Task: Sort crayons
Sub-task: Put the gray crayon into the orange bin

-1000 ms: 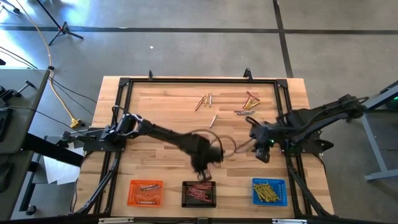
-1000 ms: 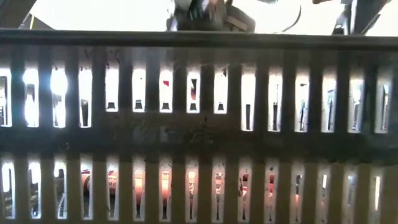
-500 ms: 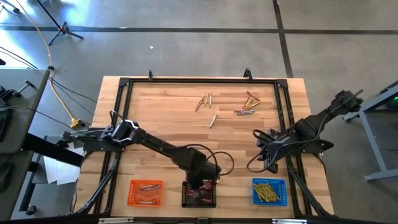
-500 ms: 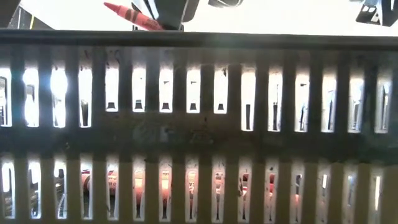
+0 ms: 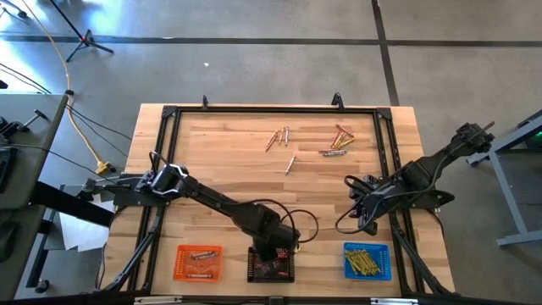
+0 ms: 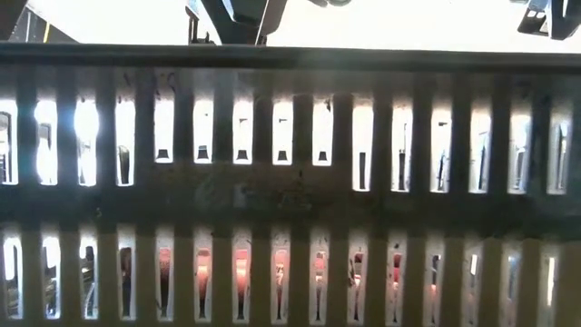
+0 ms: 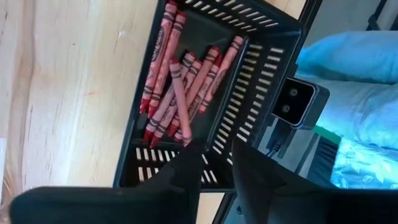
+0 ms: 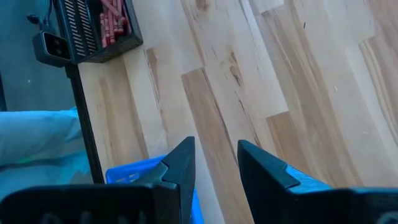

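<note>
My left gripper (image 7: 214, 163) is open over the black tray (image 5: 271, 263) at the table's near edge. It also shows in the high view (image 5: 273, 248) and at the top of the low view (image 6: 238, 14). Several red crayons (image 7: 180, 93) lie in that tray, and one (image 7: 177, 102) lies across the pile, its end just ahead of my fingertips. My right gripper (image 8: 216, 158) is open and empty above bare table, just beyond the blue tray (image 5: 366, 260); it also shows in the high view (image 5: 364, 222). Loose crayons (image 5: 279, 137) lie on the far part of the table.
An orange tray (image 5: 197, 262) with crayons stands left of the black one, and yellow crayons lie in the blue tray. More loose crayons lie at the far right (image 5: 337, 140) and one alone (image 5: 290, 163). The black tray's slotted wall (image 6: 290, 182) fills the low view. A black frame (image 5: 169, 169) borders the table.
My left gripper has gone toward the near edge and over the black tray with a red crayon. Half a second ago the crayon stuck out of its fingers in the low view; now it is gone from there. My right gripper has drawn back toward the near right.
</note>
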{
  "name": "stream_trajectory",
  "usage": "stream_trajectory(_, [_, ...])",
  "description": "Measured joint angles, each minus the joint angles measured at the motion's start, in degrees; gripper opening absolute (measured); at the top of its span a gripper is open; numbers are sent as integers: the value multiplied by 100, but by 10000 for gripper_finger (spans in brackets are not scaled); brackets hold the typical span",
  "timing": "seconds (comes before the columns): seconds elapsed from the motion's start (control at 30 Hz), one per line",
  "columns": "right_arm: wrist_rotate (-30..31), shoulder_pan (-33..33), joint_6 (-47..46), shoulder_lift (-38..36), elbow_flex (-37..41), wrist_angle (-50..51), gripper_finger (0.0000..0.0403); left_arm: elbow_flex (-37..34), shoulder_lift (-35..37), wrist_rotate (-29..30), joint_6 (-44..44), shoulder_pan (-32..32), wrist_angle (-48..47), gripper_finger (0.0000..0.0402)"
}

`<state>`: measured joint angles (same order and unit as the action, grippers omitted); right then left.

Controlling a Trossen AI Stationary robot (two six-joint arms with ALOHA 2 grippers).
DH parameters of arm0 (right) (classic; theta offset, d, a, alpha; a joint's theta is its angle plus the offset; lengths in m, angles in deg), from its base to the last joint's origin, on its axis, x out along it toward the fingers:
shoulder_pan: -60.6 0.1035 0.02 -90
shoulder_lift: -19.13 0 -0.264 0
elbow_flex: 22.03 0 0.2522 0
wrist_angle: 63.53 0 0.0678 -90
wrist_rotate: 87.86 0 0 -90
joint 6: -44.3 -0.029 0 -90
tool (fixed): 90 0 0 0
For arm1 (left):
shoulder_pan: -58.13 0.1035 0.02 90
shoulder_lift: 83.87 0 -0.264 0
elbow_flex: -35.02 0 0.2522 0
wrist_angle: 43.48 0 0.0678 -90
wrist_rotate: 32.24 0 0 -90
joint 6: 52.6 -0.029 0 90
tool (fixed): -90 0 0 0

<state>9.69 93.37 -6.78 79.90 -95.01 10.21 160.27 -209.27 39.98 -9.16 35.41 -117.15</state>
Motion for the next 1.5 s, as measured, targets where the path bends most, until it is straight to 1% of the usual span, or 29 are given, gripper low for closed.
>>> stream_trajectory(0.1, [0,0,5,0,0,-53,105,0,0,4,27,14,10,86])
stream_trajectory(0.2, [0,0,5,0,2,-108,105,0,0,4,41,84,10,84])
stream_trajectory(0.33, [0,-25,7,0,2,-117,105,286,-17,-10,-631,392,-37,76])
stream_trajectory(0.4, [2,-59,7,2,2,-117,105,477,-1,110,-1060,629,27,72])
stream_trajectory(0.47, [40,-85,-19,2,2,-117,105,583,2,571,-1348,894,8,71])
stream_trajectory(0.6, [280,-91,-198,2,2,-119,105,582,-1,2030,-1436,1508,28,72])
stream_trajectory(0.63, [333,-91,-258,2,2,-117,105,548,-31,2279,-1420,1678,70,72])
stream_trajectory(0.7, [408,-90,-290,4,4,-127,105,524,-163,2564,-1514,1992,100,72])
stream_trajectory(0.83, [422,-91,-297,4,4,-152,105,507,-552,2630,-1847,2509,249,72])
stream_trajectory(1.07, [420,-90,-565,4,4,-159,105,501,-1140,2611,-1959,3110,247,72])
stream_trajectory(1.2, [455,-90,-559,4,4,-159,105,503,-1169,2597,-1963,3255,342,72])
stream_trajectory(1.43, [819,-92,-552,4,4,-159,105,509,-1174,2691,-2260,3300,516,72])
stream_trajectory(1.5, [868,-92,-565,4,4,-159,105,514,-1217,2693,-2262,3285,708,72])
